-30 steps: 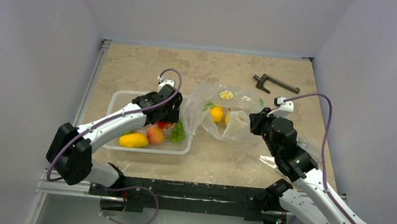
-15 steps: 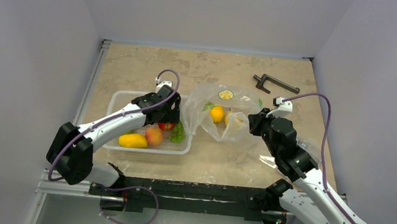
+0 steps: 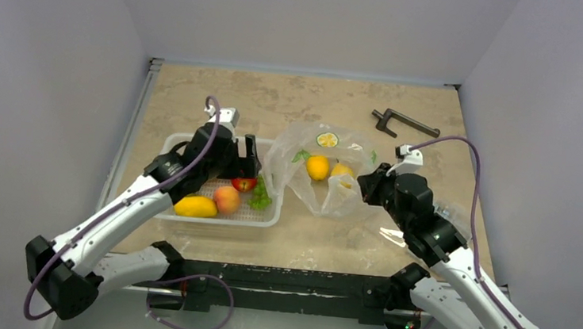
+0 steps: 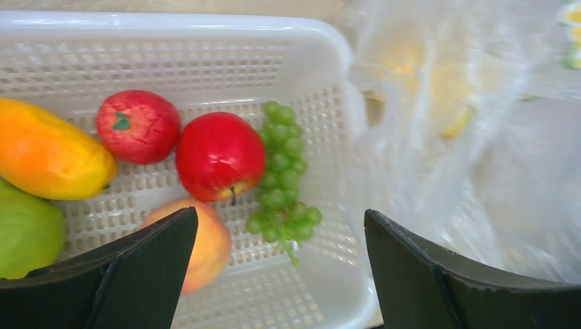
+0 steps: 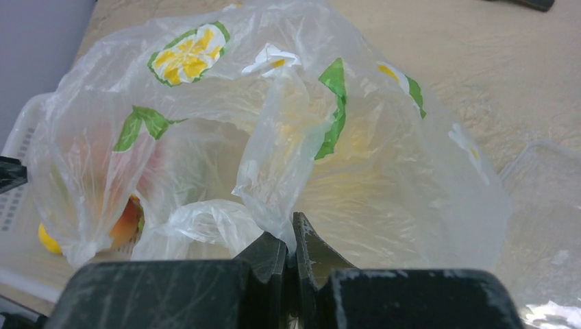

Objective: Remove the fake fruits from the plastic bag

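The plastic bag [image 3: 327, 176], clear film with lemon prints, lies right of the white mesh basket [image 3: 174, 145]. Two yellowish fruits show through it, a round orange-yellow one [image 3: 317, 167] and a paler stubby one [image 3: 343, 171]. My right gripper [image 3: 364, 183] is shut on a fold of the bag's film [image 5: 274, 199] at its near right side. The deep-red apple [image 4: 219, 156] lies in the basket beside green grapes [image 4: 284, 171]. My left gripper [image 3: 248, 155] hangs open and empty above the basket's right end, close to the bag.
The basket also holds a long yellow mango [image 4: 48, 154], a smaller red fruit [image 4: 137, 125], a peach [image 4: 209, 240] and a green fruit [image 4: 24, 233]. A black tool [image 3: 405, 123] lies at the back right. A rigid clear box [image 5: 548, 226] sits beside the right arm.
My left gripper has lifted out of the basket and drawn back a little, open, with the red apple left lying in the basket. The right gripper has tugged the bag slightly.
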Action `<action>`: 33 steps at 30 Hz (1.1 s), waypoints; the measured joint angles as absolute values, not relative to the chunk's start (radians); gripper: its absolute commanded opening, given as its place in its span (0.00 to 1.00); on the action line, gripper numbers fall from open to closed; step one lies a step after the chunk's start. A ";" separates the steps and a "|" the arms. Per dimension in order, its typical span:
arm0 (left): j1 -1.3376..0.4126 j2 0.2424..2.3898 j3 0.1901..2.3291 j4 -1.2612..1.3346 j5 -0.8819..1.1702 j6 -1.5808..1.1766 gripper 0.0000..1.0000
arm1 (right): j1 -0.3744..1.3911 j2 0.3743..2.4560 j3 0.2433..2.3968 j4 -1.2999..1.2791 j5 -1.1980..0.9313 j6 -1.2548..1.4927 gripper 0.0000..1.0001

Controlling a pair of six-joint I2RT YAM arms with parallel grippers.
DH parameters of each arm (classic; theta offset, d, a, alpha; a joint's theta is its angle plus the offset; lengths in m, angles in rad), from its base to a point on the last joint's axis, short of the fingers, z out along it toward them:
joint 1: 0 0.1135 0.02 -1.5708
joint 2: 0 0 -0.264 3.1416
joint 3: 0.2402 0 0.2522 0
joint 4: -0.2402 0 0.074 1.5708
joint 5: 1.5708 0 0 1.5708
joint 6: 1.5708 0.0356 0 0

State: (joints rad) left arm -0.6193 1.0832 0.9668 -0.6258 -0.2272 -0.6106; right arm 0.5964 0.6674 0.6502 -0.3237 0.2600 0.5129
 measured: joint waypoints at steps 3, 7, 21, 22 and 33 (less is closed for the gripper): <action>-0.617 0.998 0.967 -0.606 -0.117 -0.611 0.87 | 0.596 0.669 0.658 -0.391 0.226 0.556 0.00; -0.641 0.971 0.974 -0.507 0.068 -0.628 0.84 | 0.596 0.681 0.676 -0.499 0.212 0.627 0.00; -0.989 1.443 1.207 -0.305 0.108 -0.604 0.48 | 0.596 0.707 0.678 -0.735 0.191 0.825 0.00; -0.995 1.486 1.232 -0.311 0.091 -0.590 0.46 | 0.596 0.704 0.678 -0.733 0.191 0.824 0.00; -1.011 1.748 1.391 -0.389 -0.114 -0.512 0.29 | 0.596 0.660 0.678 -0.709 0.191 0.822 0.00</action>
